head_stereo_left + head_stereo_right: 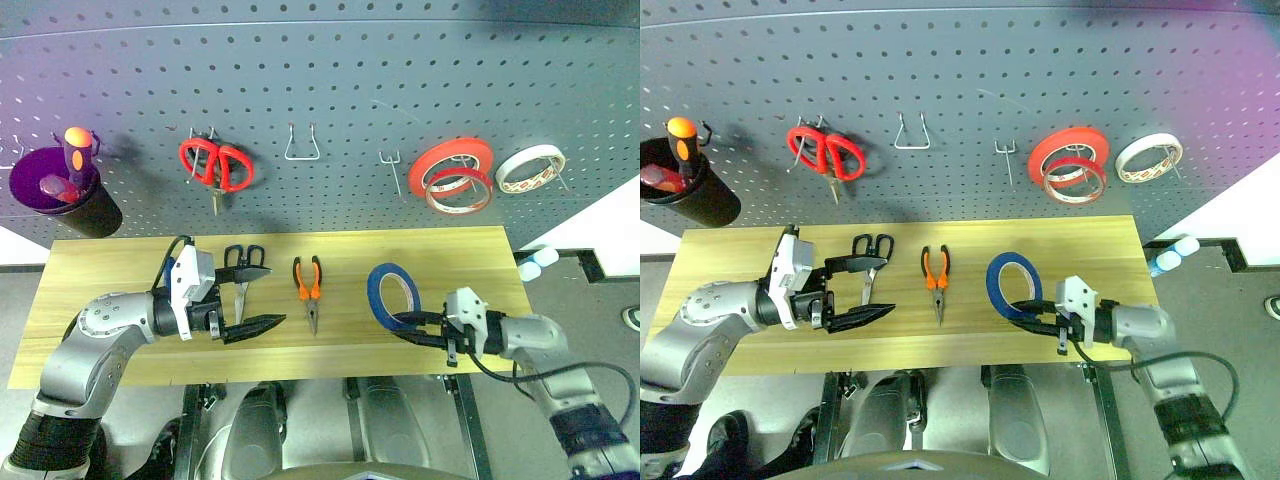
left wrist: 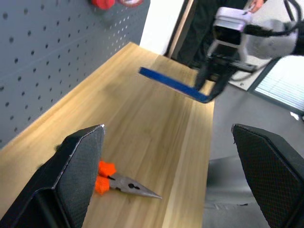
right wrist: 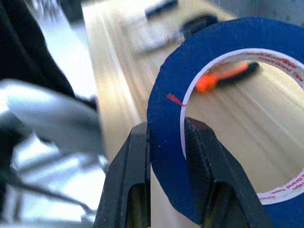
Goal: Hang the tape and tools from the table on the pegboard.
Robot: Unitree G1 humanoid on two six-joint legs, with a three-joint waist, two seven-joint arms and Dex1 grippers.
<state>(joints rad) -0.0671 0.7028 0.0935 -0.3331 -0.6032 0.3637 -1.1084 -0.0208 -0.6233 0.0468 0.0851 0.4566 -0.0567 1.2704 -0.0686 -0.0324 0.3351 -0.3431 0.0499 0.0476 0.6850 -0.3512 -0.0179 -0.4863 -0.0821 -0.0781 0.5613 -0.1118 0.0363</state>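
The blue tape [image 1: 391, 294] is held nearly flat over the right part of the wooden table [image 1: 110, 270], with my right gripper [image 1: 408, 327] shut on its rim. In the right wrist view one finger [image 3: 206, 166] sits inside the tape's [image 3: 166, 142] hole and the other outside. The black-and-orange pliers [image 1: 308, 285] lie at the table's middle. The black-handled scissors [image 1: 243, 266] lie just left of them. My left gripper [image 1: 262, 298] hovers open beside the scissors, pointing toward the pliers, holding nothing. The dark grey pegboard [image 1: 350, 80] rises behind the table.
On the pegboard hang red-handled scissors [image 1: 215, 165], red-orange tape rolls [image 1: 452, 172] and a white roll [image 1: 530, 167]. Two wire hooks [image 1: 301, 143] [image 1: 392, 168] between them are bare. A dark cup [image 1: 60, 195] with an orange-handled screwdriver hangs at the far left.
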